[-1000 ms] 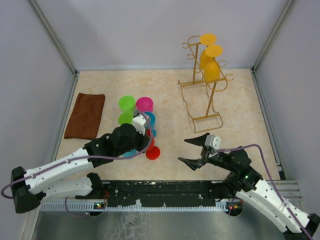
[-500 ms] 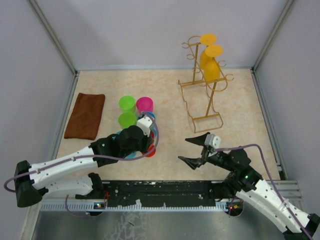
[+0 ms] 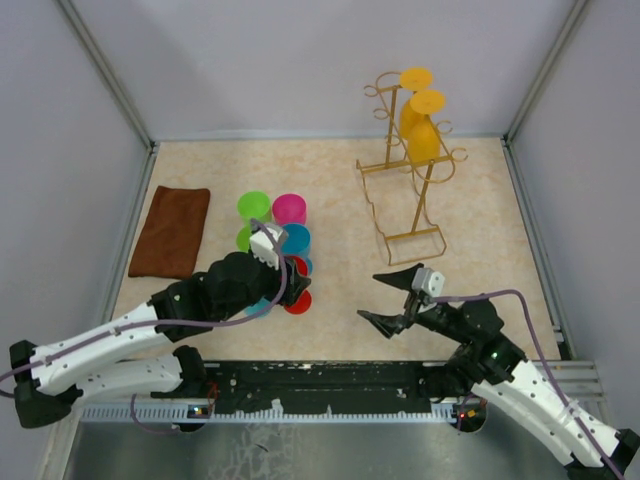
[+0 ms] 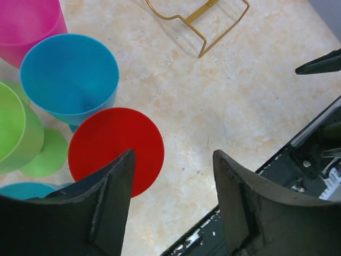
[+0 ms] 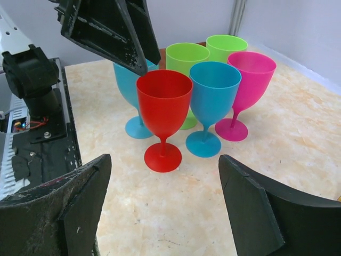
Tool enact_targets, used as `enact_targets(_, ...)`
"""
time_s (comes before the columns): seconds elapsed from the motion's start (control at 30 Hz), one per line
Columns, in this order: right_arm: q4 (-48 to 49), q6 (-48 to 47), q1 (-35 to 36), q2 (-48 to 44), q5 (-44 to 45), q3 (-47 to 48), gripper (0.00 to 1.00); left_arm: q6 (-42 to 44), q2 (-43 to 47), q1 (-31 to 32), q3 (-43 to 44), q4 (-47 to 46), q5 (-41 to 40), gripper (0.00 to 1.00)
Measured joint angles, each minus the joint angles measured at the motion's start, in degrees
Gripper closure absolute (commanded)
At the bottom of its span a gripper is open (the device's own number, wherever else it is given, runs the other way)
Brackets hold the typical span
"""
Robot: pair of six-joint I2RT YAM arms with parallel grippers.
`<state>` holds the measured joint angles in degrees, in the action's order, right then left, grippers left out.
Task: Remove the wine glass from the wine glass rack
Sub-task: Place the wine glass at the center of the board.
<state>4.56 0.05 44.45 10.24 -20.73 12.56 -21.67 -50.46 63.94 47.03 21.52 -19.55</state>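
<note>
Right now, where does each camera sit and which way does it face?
Top external: above and behind the bases, looking down on the table, left arm, right arm and wine glass rack.
Left wrist: on the left arm, looking down between the open left gripper at the red wine glass.
Right wrist: low, looking level across the table between the open right gripper at the glasses.
Shared: both wrist views show the red wine glass; the right wrist's also catches the left gripper.

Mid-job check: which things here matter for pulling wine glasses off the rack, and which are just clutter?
Job: wine glass rack; two yellow glasses hanging on it; six coloured glasses standing off it.
Lying about: brown cloth.
</note>
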Motion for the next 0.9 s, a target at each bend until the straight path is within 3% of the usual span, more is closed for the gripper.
enact_targets(0.27,0.00,0.35,0.00,-0.50,2.01,0.00,0.18,-5.79,6.40,0.00,0.04,-0.15,-1.16,0.10)
enact_targets(0.33,0.00,0.66,0.00,-0.50,2.67,0.00,0.17,-7.89,7.56,0.00,0.09,-0.46,-1.70,0.01)
enact_targets(0.9,-1.97,3.54,0.00,-3.85,11.87,4.11,0.17,-26.97,1.97,0.04,7.23,-2.10,-8.55,0.01)
